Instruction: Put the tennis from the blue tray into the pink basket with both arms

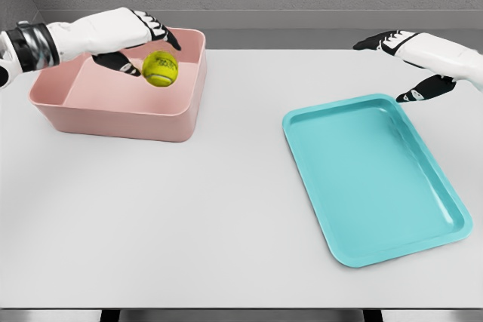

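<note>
The yellow-green tennis ball [160, 68] is inside the mouth of the pink basket [113, 118] at the back left, just under my left hand [155, 49]. That hand hovers over the basket with fingers [167, 34] stretched out and thumb [124, 64] spread, open, not closed round the ball. The blue tray [423, 246] lies on the right of the table with nothing on it. Above the tray's far edge my right hand [398, 67] hangs open and holds nothing.
The white table [211, 216] carries only the basket and the tray. A grey wall runs behind the table's far edge.
</note>
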Action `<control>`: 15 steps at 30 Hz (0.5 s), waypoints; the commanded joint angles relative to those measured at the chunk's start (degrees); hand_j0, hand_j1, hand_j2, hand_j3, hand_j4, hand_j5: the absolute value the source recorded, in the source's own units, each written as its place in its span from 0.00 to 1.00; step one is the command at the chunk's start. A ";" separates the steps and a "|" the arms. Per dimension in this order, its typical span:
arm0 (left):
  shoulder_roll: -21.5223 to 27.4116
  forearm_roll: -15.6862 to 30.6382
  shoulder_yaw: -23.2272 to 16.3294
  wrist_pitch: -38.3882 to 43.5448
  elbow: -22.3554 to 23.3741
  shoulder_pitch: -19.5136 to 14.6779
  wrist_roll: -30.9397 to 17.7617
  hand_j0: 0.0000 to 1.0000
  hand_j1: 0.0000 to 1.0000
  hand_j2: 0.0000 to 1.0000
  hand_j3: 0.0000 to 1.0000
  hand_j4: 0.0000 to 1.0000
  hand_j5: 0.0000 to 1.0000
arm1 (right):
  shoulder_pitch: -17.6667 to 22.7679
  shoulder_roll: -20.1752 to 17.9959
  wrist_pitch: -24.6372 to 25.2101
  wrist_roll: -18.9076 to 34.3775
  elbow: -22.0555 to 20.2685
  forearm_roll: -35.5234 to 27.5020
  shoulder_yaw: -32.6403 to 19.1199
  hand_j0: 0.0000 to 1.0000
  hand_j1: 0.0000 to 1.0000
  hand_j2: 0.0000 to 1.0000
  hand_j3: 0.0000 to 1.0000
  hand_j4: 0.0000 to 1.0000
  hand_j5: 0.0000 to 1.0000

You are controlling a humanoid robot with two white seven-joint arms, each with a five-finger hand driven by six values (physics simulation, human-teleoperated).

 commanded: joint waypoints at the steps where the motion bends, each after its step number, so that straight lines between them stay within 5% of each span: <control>1: 0.05 0.41 0.14 0.10 0.02 0.00 0.35 0.92 0.92 0.92 0.92 0.92 0.92 | 0.00 -0.07 0.12 -0.03 0.02 -0.40 -0.05 1.00 1.00 1.00 1.00 1.00 1.00; 7: 0.67 0.94 0.14 0.10 -0.33 0.09 0.44 0.92 0.92 0.92 0.92 0.92 0.92 | -0.09 -0.07 0.12 -0.03 -0.07 -0.40 -0.05 1.00 1.00 1.00 1.00 1.00 1.00; 8: 0.84 1.20 0.93 0.10 -1.56 0.61 0.62 1.00 1.00 1.00 1.00 1.00 1.00 | -0.09 -0.07 0.12 -0.03 -0.07 -0.40 -0.05 1.00 1.00 1.00 1.00 1.00 1.00; 10: 4.88 3.31 2.43 0.10 -8.68 2.72 1.58 1.00 1.00 1.00 1.00 1.00 1.00 | -0.09 -0.07 0.12 -0.03 -0.16 -0.40 -0.05 1.00 1.00 1.00 1.00 1.00 1.00; 15: 10.69 5.77 1.90 0.10 -11.76 4.57 1.76 1.00 1.00 1.00 1.00 1.00 1.00 | -0.18 -0.15 0.12 -0.03 0.11 -0.40 -0.05 1.00 1.00 1.00 1.00 1.00 1.00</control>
